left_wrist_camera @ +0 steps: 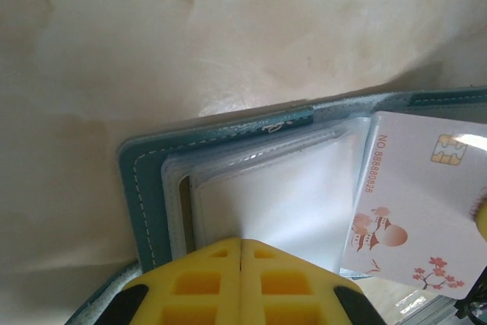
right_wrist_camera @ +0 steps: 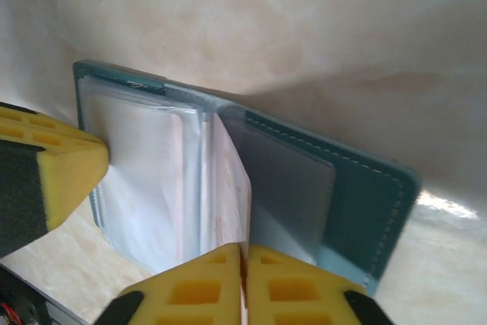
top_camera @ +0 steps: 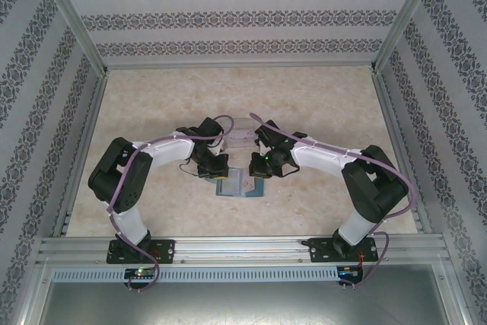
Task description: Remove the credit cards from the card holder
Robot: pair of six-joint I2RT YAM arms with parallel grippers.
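The teal card holder lies open on the table between the two arms, with its stitched cover and clear sleeves showing. My left gripper is shut on the edge of a clear sleeve, pinning the card holder. My right gripper is shut on the near edge of a credit card, which stands on edge, partly out of the sleeves. In the left wrist view that credit card is pale, with a chip, a printed number and a pink picture. The left gripper's yellow finger rests on the left sleeves.
A clear plastic box stands just behind the card holder, between the two wrists. The marbled tabletop stretches out to patterned walls on three sides, and a metal rail runs along the near edge.
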